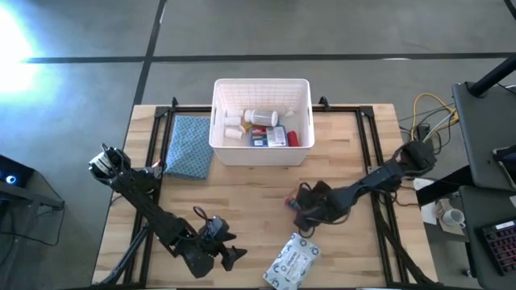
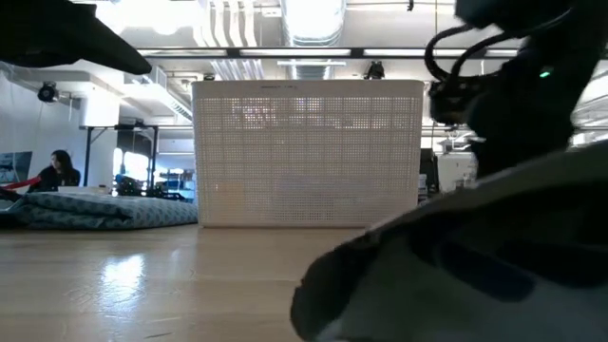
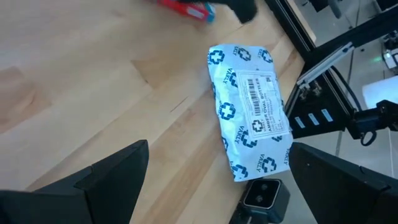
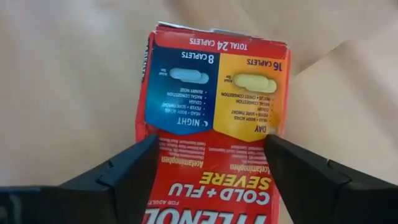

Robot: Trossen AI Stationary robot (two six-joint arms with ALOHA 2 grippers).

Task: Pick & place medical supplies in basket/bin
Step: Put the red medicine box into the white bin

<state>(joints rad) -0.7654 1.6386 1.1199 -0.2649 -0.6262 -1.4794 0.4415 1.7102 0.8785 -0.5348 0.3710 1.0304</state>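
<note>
The right hand (image 4: pixel 208 171) straddles the red cold-medicine box (image 4: pixel 211 112) on the desk (image 1: pixel 242 209), fingers either side (contact unclear); an off-centre squeeze could twist it loose. The left hand (image 1: pixel 222 250) waits released.

In the high view, the bin (image 1: pixel 262 157) sits upper centre holding pill bottles (image 1: pixel 260 118); the folded cloth (image 1: pixel 187 147) lies left of it; the first-aid pack (image 1: pixel 291 262) lies bottom centre.

Red medicine box (image 4: pixel 214 130): "COLD + FLU SEVERE", "TOTAL 24 CAPLETS", "8 CAPLETS", "NIGHT", "16 CAPLETS", "DAY". Grey-white pack (image 3: pixel 249 112), frame centre: barcode label, repeated blue cross signs.
</note>
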